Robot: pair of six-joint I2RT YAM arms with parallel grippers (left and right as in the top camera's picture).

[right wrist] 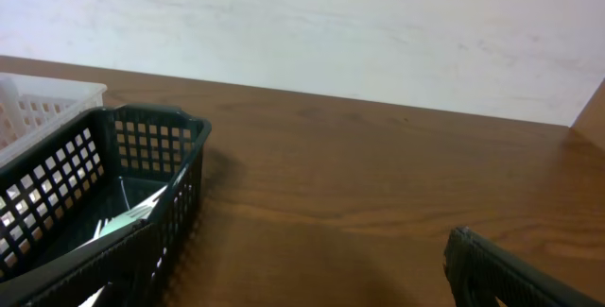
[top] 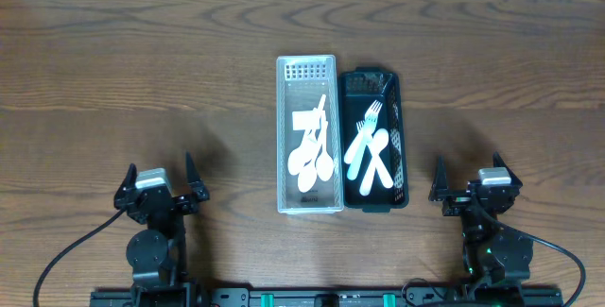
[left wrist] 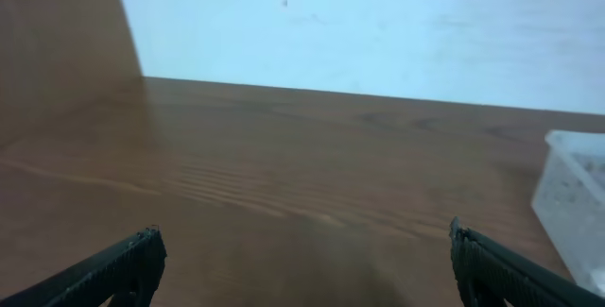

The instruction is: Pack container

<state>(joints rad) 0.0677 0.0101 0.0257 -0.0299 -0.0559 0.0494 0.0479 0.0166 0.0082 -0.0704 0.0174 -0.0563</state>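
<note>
Your left claw [top: 161, 179] and right claw [top: 470, 179] are raised at the near edge, both spread apart. Only overhead shows the spoons [top: 323, 163].

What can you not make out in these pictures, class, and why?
Left wrist: white basket cut off by right edge, contents unseen.
Right wrist: black basket cut off at left; its mesh mostly hides the cutlery.
Overhead: spoons overlap, too small to count.

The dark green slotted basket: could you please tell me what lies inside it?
White plastic cutlery, including a fork, lies crossed in the dark green slotted basket; the overlapping pieces cover one another, hiding their count.
</note>
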